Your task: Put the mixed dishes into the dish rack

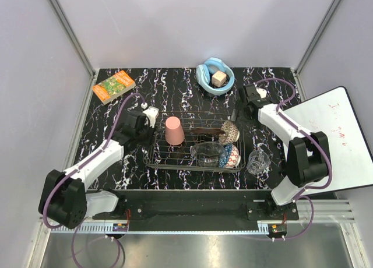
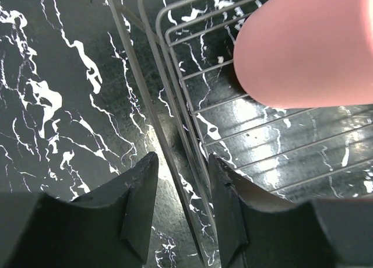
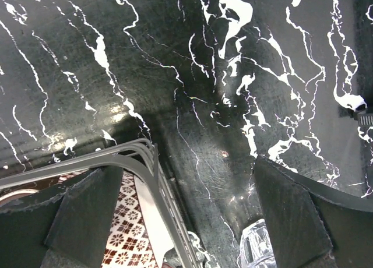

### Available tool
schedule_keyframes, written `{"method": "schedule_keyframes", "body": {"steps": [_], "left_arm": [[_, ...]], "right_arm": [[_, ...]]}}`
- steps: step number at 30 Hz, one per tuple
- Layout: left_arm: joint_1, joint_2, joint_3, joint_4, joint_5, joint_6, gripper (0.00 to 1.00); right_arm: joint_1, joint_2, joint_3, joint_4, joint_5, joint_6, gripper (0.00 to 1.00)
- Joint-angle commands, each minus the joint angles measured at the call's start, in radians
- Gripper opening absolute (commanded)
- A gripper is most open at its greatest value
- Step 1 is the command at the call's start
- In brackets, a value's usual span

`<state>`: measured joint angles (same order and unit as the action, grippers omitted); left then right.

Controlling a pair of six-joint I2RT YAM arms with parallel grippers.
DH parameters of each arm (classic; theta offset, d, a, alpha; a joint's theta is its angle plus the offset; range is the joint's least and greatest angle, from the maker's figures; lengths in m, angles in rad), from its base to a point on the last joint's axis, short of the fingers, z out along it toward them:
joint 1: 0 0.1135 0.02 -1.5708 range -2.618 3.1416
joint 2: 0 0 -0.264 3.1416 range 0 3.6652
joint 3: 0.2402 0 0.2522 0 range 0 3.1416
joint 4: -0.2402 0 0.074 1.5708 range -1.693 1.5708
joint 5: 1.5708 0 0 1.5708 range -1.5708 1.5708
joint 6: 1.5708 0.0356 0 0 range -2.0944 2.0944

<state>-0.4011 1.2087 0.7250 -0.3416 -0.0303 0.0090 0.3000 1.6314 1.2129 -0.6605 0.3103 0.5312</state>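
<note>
The wire dish rack [image 1: 175, 157] lies mid-table. In it are an upturned pink cup [image 1: 174, 130], a red floral bowl [image 1: 231, 130] on edge, a clear glass bowl [image 1: 207, 153] and a blue patterned bowl [image 1: 231, 156]. A clear glass cup [image 1: 258, 161] stands on the table right of the rack. My left gripper [image 1: 152, 115] is slightly open, its jaws astride the rack's left rim [image 2: 169, 110], with the pink cup [image 2: 309, 46] close by. My right gripper [image 1: 236, 113] is wide open and empty over the rack's far right corner [image 3: 140, 151]; the floral bowl and glass cup [image 3: 256, 247] show below it.
A light-blue ring with a tan cube [image 1: 215, 77] sits at the back. An orange-green book [image 1: 113, 85] lies at the back left. A white board [image 1: 332, 137] overhangs the table's right edge. Grey walls close in the back and sides.
</note>
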Motion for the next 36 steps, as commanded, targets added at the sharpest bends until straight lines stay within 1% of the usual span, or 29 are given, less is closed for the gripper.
{"method": "schedule_keyframes", "body": {"steps": [1, 6, 12, 15, 20, 23, 27, 29, 30, 31, 32, 33, 34, 36], "left_arm": [[-0.004, 0.038, -0.01, 0.102, -0.054, 0.017, 0.42], [-0.002, 0.078, -0.006, 0.128, -0.097, 0.016, 0.39], [0.024, 0.086, -0.019, 0.165, -0.128, 0.029, 0.36], [0.057, 0.086, -0.016, 0.168, -0.123, 0.04, 0.36], [0.151, 0.072, -0.015, 0.17, -0.102, 0.074, 0.35], [0.169, 0.055, -0.016, 0.15, -0.088, 0.08, 0.35], [0.169, 0.011, -0.007, 0.118, -0.048, 0.051, 0.36], [0.169, -0.015, 0.02, 0.081, -0.025, 0.031, 0.4], [0.169, -0.024, 0.031, 0.066, -0.016, 0.026, 0.47], [0.169, -0.043, 0.045, 0.047, -0.008, 0.017, 0.67], [0.169, -0.054, 0.075, 0.011, 0.006, 0.013, 0.76], [0.169, -0.066, 0.089, -0.008, 0.012, 0.008, 0.8], [0.169, -0.096, 0.118, -0.039, 0.018, -0.003, 0.89], [0.169, -0.13, 0.149, -0.074, 0.024, -0.006, 0.95]], "right_arm": [[-0.012, -0.018, 0.008, 0.03, 0.03, 0.009, 1.0], [-0.018, -0.005, 0.053, 0.039, 0.018, 0.004, 1.0], [-0.029, 0.042, 0.109, 0.039, 0.001, -0.005, 1.0], [-0.03, 0.065, 0.123, 0.042, -0.01, -0.005, 1.0], [-0.03, 0.102, 0.154, 0.048, -0.033, -0.008, 1.0], [-0.03, 0.108, 0.169, 0.052, -0.04, -0.002, 1.0], [-0.03, 0.058, 0.178, 0.053, -0.001, -0.007, 1.0], [-0.03, 0.007, 0.18, 0.053, 0.013, -0.025, 1.0], [-0.029, -0.013, 0.175, 0.052, 0.03, -0.03, 1.0], [-0.029, -0.034, 0.169, 0.048, 0.033, -0.033, 1.0], [-0.029, -0.089, 0.159, 0.038, 0.044, -0.031, 1.0], [-0.03, -0.119, 0.133, 0.03, 0.044, -0.027, 1.0], [-0.03, -0.178, 0.117, 0.021, 0.046, -0.022, 1.0], [-0.029, -0.238, 0.065, -0.014, 0.035, -0.017, 1.0]]}}
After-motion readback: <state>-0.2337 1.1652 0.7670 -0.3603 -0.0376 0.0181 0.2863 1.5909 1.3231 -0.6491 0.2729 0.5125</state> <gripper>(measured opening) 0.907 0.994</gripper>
